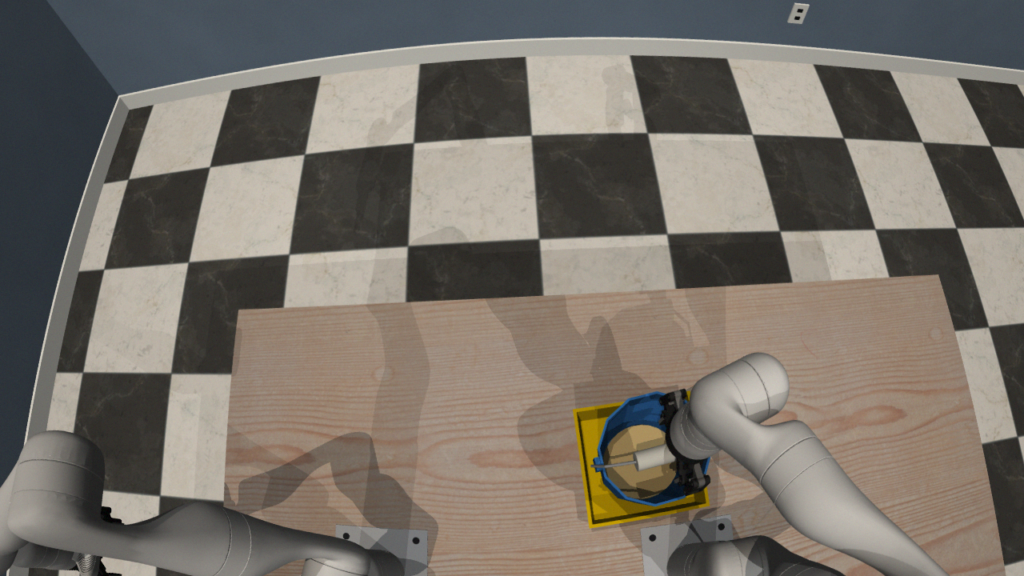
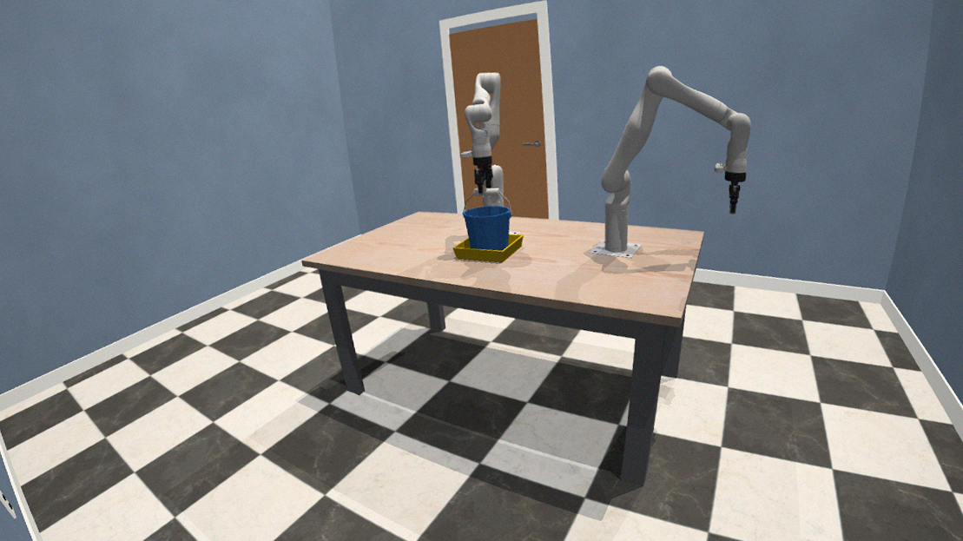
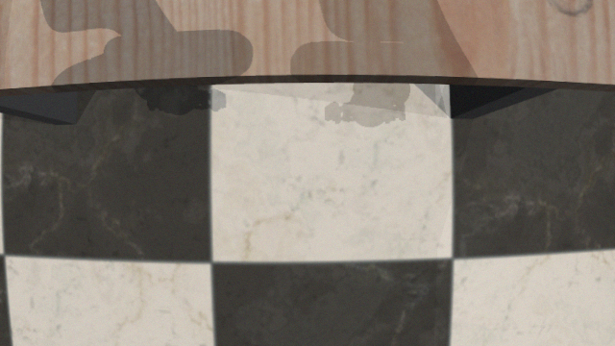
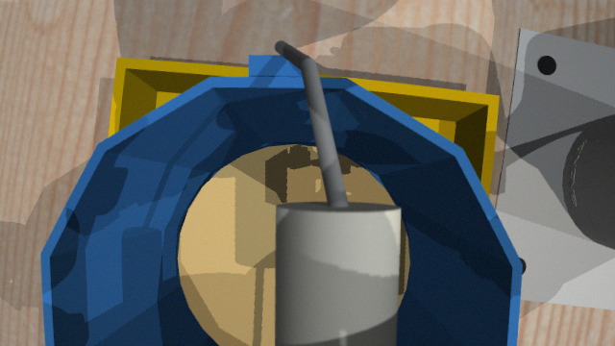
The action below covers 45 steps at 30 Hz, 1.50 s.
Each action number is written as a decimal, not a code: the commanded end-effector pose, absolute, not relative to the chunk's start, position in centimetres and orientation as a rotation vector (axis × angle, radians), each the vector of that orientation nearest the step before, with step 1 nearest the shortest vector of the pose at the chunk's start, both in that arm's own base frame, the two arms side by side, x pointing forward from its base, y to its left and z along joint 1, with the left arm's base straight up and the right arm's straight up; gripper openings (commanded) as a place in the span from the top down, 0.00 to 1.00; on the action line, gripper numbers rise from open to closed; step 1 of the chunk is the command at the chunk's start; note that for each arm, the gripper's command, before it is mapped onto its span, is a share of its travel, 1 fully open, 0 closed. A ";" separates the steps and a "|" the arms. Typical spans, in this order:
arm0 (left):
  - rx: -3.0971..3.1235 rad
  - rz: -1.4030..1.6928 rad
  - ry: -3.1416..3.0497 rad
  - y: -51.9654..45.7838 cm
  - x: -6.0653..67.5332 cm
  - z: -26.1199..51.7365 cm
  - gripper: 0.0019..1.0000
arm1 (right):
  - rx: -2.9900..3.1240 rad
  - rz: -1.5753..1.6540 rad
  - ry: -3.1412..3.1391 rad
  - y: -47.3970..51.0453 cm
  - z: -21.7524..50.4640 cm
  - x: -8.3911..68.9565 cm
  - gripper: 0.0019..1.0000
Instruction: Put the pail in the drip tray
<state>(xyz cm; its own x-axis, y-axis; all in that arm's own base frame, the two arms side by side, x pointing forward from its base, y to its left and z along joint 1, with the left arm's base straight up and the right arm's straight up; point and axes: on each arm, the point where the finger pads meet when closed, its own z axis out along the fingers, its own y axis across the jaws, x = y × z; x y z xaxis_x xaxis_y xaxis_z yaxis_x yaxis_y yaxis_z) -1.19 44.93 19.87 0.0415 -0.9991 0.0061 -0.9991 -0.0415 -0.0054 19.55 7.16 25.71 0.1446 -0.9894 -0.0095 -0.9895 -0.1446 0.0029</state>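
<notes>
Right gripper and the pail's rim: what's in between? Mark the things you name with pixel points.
The pail's raised handle: its pale grip [image 1: 650, 458] [image 2: 492, 191] [image 4: 338, 269] shows in the exterior view between the open right gripper [image 1: 682, 442] [image 2: 483, 187] and the pail [image 1: 637, 412] [image 2: 487, 229] [image 4: 106, 250].
</notes>
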 end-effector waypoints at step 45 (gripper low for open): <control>2.260 0.000 -2.182 45.0 -1.6 20.0 0.00 | -2.382 0.005 2.044 6.9 33.4 19.6 0.00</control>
